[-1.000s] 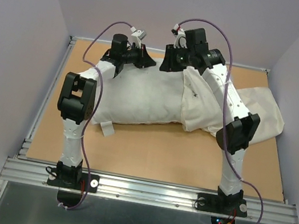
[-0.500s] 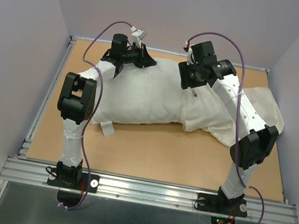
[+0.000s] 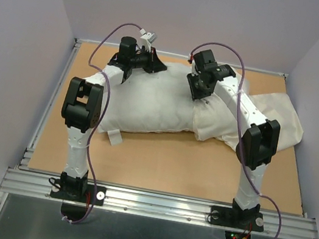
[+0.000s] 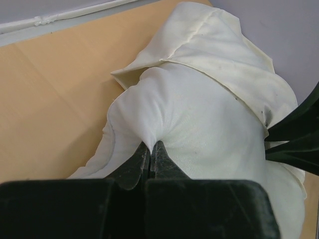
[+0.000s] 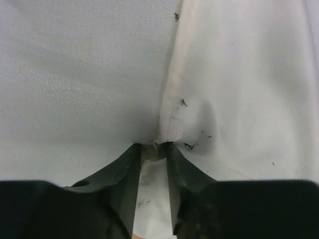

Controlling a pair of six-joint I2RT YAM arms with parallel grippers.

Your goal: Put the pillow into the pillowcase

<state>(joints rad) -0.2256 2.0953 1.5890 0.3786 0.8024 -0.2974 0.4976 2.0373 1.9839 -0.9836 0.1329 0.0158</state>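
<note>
The greyish-white pillow (image 3: 150, 102) lies across the middle of the table, its right end inside the cream pillowcase (image 3: 277, 115). My left gripper (image 3: 155, 65) is at the pillow's far edge, shut on a pinch of pillow fabric (image 4: 151, 144). The pillow (image 4: 199, 134) and the pillowcase mouth (image 4: 224, 55) show beyond it. My right gripper (image 3: 197, 89) is low over the seam where the pillowcase meets the pillow. Its jaws stand narrowly apart, closing on the pillowcase hem (image 5: 164, 142). The pillow (image 5: 79, 74) is left of the hem and the pillowcase (image 5: 249, 89) is right of it.
The brown tabletop (image 3: 201, 164) is bounded by a metal rail at the near edge (image 3: 157, 204) and purple walls on three sides. A small fabric tab (image 3: 113, 137) sticks out at the pillow's near left corner.
My right gripper swung right and then came down and back left onto the pillow, its jaws part open. The left gripper has not moved.
</note>
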